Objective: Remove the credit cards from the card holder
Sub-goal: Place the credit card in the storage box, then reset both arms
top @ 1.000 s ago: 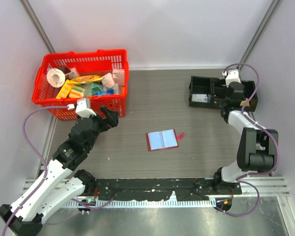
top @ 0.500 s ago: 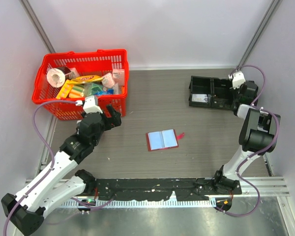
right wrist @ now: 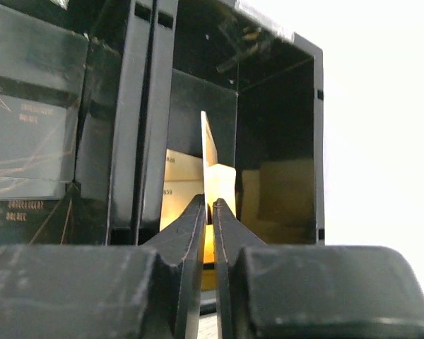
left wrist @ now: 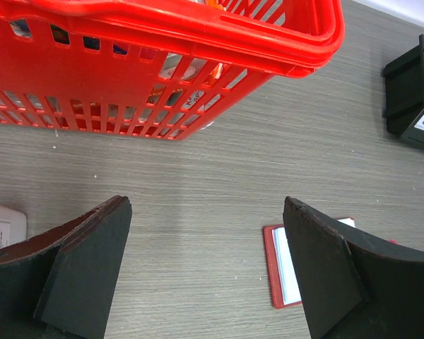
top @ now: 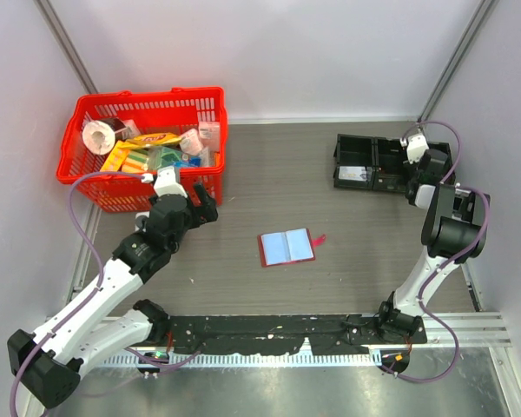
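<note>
**Top external:** the card holder [top: 286, 248] is lying spread open, pale blue inside up, on the table [top: 278, 174] between the arms; the left gripper [top: 200, 201] is hovering beside the red basket [top: 78, 165]; the right gripper [top: 417, 169] is reaching into the black tray [top: 356, 156].

**Left wrist:** the left gripper's [left wrist: 205, 205] jaws are standing wide apart, holding nothing; the card holder [left wrist: 283, 265] is showing at lower right.

**Right wrist:** the right gripper's [right wrist: 206, 201] jaws are standing almost together, a tan card [right wrist: 220, 180] on edge between them inside the tray; whether they are pinching it cannot be told.
</note>
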